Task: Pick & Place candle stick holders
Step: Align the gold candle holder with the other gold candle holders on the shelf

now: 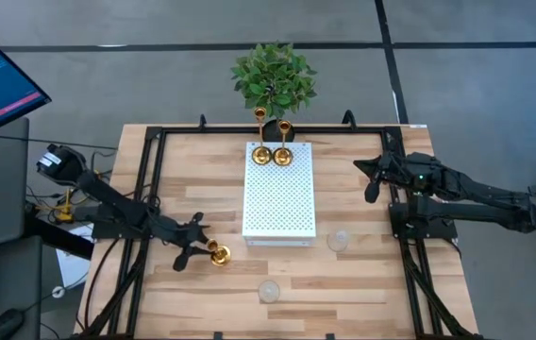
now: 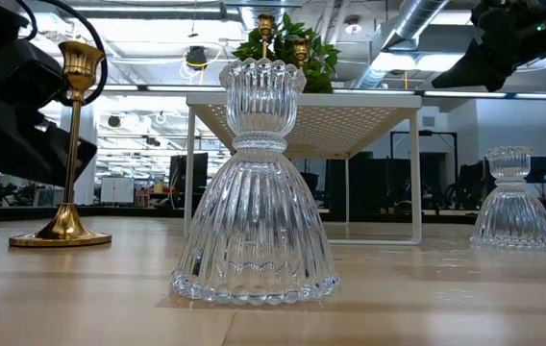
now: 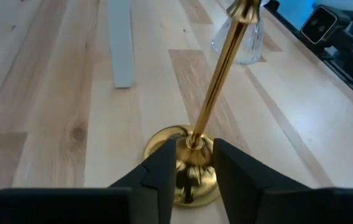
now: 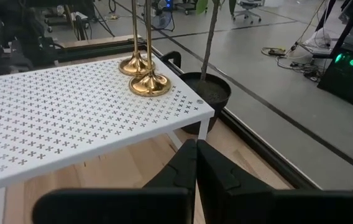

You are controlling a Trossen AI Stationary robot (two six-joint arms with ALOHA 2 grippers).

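One gold candle stick holder (image 1: pixel 219 253) stands upright on its round base on the wooden table, left of the white shelf. My left gripper (image 3: pixel 194 155) is open, its two fingers on either side of the stem (image 3: pixel 195 138), about halfway up, with a gap on each side. Two more gold holders (image 1: pixel 261 154) (image 1: pixel 283 156) stand on the far end of the white perforated shelf (image 1: pixel 279 208). Two clear glass holders (image 1: pixel 339 241) (image 1: pixel 268 291) stand on the table. My right gripper (image 1: pixel 372 187) is shut and empty, above the table to the right of the shelf.
A green potted plant (image 1: pixel 273 77) stands beyond the table's far edge, behind the shelf. Black frame rails (image 1: pixel 145 189) run along the table's left and right sides. The shelf stands on thin white legs (image 2: pixel 192 173), with open space beneath it.
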